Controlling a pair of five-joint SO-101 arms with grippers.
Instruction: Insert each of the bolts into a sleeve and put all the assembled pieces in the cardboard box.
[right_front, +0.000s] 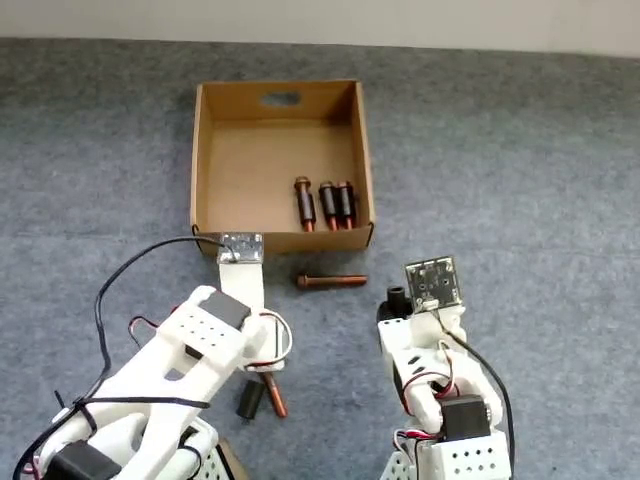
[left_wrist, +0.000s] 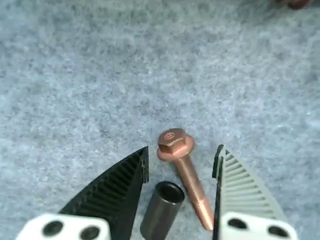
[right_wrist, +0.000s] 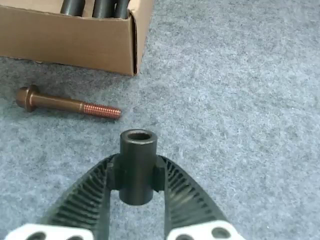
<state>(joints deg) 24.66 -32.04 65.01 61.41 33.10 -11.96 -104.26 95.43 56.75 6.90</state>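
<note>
Right pincer (right_wrist: 136, 169) is pinching a short dark metal sleeve (right_wrist: 136, 145), its open bore facing away from the wrist, while the left pincer (left_wrist: 182, 149) is spread wide over the grey carpeted table (left_wrist: 75, 75). The left jaws straddle a copper-coloured hex-flange bolt (left_wrist: 185, 177) and a second dark cylindrical sleeve (left_wrist: 161, 212), which lie side by side. Three assembled pieces (right_front: 326, 204) lie in the brown cardboard box (right_front: 200, 160), and another loose copper bolt (right_front: 330, 281) rests just outside its near wall. The step in hand looks like pairing a bolt with the held sleeve. Next, the left pincer would need to close on the bolt's shank alone, without catching its neighbour, then line the threaded tip up with the bore. The second sleeve's near end is cut off, the left arm hides its own fingers from above, and whether the held sleeve is clear of the carpet is hard to tell.
</note>
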